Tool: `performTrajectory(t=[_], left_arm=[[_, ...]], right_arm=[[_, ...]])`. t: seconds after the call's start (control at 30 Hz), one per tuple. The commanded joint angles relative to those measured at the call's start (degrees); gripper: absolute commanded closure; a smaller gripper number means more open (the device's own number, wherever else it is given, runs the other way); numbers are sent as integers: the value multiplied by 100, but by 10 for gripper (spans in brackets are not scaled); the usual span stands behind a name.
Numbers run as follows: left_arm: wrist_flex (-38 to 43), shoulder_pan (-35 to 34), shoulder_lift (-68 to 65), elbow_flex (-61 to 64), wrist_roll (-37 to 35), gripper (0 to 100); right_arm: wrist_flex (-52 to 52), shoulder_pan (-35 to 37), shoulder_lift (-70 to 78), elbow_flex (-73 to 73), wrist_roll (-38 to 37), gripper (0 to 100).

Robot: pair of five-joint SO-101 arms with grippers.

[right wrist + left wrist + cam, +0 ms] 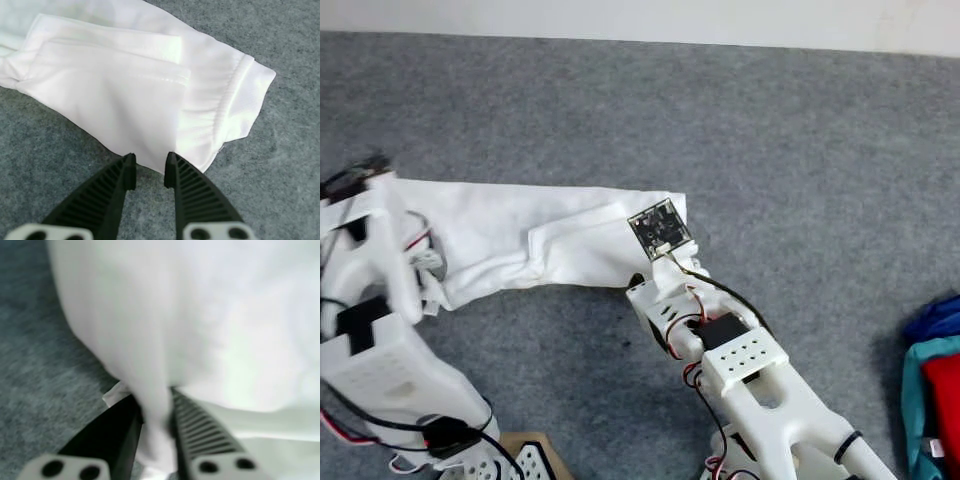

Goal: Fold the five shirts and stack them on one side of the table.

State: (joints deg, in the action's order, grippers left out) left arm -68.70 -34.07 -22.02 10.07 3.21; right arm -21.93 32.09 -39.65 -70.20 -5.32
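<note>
A white shirt [520, 235] lies crumpled in a long strip across the left of the grey table [770, 150]. My left gripper [155, 432] is shut on a fold of the white shirt [200, 330] at its left end, and the cloth bunches up between the fingers [200, 435]. My right gripper [149, 170] sits low at the near edge of the white shirt [115, 100], by its right end. It is open by a narrow gap, and the hem's edge lies just at its fingertips [127, 172]. In the high view, the wrist camera board covers the right gripper [640, 278].
A pile of coloured shirts lies at the table's right edge: blue [940, 320], teal [918, 400] and red [945, 395]. A brown board [535, 448] shows by the left arm's base. Bare grey table spreads across the far and right parts.
</note>
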Motion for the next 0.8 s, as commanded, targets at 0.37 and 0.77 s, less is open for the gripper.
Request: performTrajectory(t=[0.37,0.77], left_arm=[[-1257,892,40,-1578,-70,994],[-2760,2765,40,-3565,-79,994]], right_arm=[[119,-75,-154,22,-35,885],[119,-321,-198,48,-193,885]])
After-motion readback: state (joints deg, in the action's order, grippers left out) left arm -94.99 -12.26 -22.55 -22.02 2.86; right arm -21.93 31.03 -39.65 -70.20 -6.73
